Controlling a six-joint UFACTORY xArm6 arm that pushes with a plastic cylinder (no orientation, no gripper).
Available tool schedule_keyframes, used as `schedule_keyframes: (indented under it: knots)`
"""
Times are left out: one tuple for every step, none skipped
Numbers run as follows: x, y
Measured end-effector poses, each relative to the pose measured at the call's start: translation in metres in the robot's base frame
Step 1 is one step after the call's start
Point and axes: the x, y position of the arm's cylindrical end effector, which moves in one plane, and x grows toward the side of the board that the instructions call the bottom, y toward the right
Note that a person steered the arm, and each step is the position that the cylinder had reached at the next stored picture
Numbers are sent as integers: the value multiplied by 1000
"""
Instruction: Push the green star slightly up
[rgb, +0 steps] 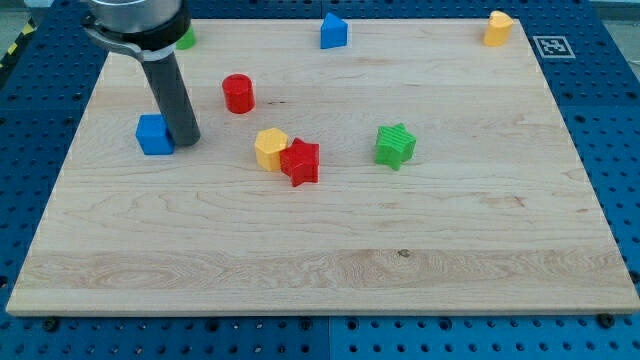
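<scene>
**Rod tip rests far left of the green star it must nudge upward**

A pale wooden worktop (320, 250) sits on a blue pegboard base. The arm carries no jaws at all, so there is nothing to open or close; it ends in a straight dark rod, and my tip (186, 141) touches the board near the view's left, just beside a small blue plastic cube (153, 134).

The green plastic star (395, 145) lies right of centre, well apart from my tip and at roughly the same height in the view. Between them sit a yellow plastic block (270, 148) and a red plastic star (300, 161), touching each other. A red plastic cylinder (238, 93) stands above and to the right of my tip.

To push the green star up, my tip likely needs to travel right, pass below the yellow and red pair, and arrive beneath the star.
</scene>
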Motion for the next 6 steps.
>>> schedule_keyframes:
  knots:
    - [0, 0]
    - [-5, 1]
    - [-5, 32]
    - [-7, 67]
    - [-17, 108]
    - [-17, 148]
